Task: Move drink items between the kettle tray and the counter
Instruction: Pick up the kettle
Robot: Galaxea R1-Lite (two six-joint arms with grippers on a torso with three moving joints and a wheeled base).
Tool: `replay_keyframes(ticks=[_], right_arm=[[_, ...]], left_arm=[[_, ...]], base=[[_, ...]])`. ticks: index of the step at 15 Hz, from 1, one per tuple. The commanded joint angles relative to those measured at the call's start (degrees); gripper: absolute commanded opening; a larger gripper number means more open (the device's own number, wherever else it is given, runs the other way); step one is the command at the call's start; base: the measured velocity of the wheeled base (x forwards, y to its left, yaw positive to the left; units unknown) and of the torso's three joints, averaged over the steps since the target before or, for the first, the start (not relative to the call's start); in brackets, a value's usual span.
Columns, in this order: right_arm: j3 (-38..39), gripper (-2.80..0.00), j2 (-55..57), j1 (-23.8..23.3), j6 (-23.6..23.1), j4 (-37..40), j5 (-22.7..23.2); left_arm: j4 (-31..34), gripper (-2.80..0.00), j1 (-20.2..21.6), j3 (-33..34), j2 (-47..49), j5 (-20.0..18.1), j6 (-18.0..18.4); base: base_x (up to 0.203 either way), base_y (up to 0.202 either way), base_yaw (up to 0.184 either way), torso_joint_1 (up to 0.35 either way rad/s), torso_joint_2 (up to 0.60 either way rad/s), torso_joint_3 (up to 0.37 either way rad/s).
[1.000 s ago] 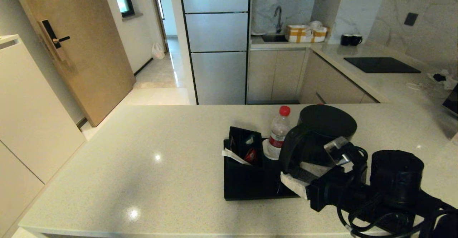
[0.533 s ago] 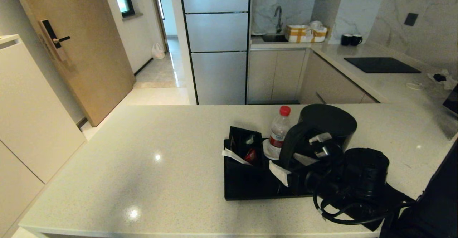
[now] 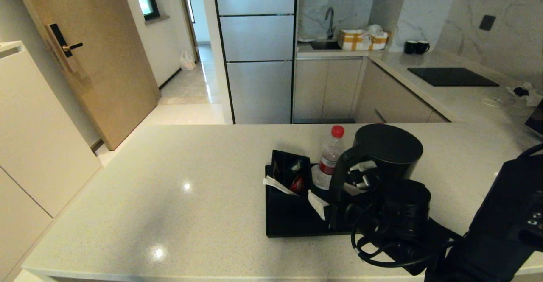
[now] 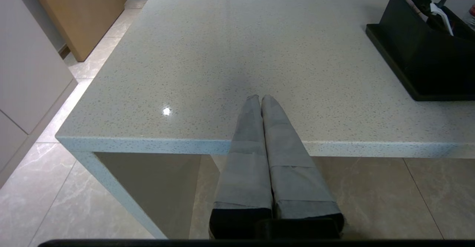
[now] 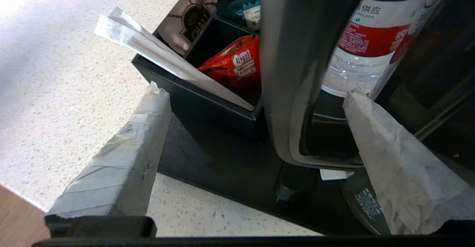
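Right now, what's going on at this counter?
The right hand is open, its taped fingers straddling the loop handle of the tall dark grey kettle, not yet closed on it. The kettle stands on the flat black tray beside a red-capped clear water bottle and a black sachet box. The left hand is shut, idle at the beige speckled counter's near edge.

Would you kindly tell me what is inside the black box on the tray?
The black box holds a red sachet, a long white paper stick and other packets; its floor is hidden.
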Motion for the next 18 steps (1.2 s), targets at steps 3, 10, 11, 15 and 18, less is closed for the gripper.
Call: replay_keyframes(ticks=[3, 10, 11, 15, 18], right_arm=[[-2.87, 0.00, 2.26, 0.23, 0.03, -0.53, -3.87], [-4.51, -2.80, 3.18, 0.06, -0.06, -0.53, -7.37], [-4.22, -2.80, 3.24, 0.06, -0.14, -0.61, -7.37], [-3.53, -2.80, 3.25, 0.06, -0.39, -0.70, -7.46], [-2.21, -2.80, 2.95, 0.06, -0.49, -0.70, -7.46]], left_arm=[[-0.01, -2.80, 0.02, 0.02, -0.02, 0.03, -0.01], [0.00, -2.80, 0.02, 0.02, -0.02, 0.03, -0.01], [0.04, -2.80, 0.02, -0.02, -0.02, 0.03, 0.02], [-0.01, -2.80, 0.02, 0.02, -0.02, 0.03, -0.01], [0.01, -2.80, 0.02, -0.06, -0.02, 0.03, -0.01]], base=[[0.000, 0.000, 0.000, 0.000, 0.00, 0.000], [0.000, 0.000, 0.000, 0.000, 0.00, 0.000], [0.000, 0.000, 0.000, 0.000, 0.00, 0.000], [0.000, 0.000, 0.000, 0.000, 0.00, 0.000], [0.000, 0.000, 0.000, 0.000, 0.00, 0.000]])
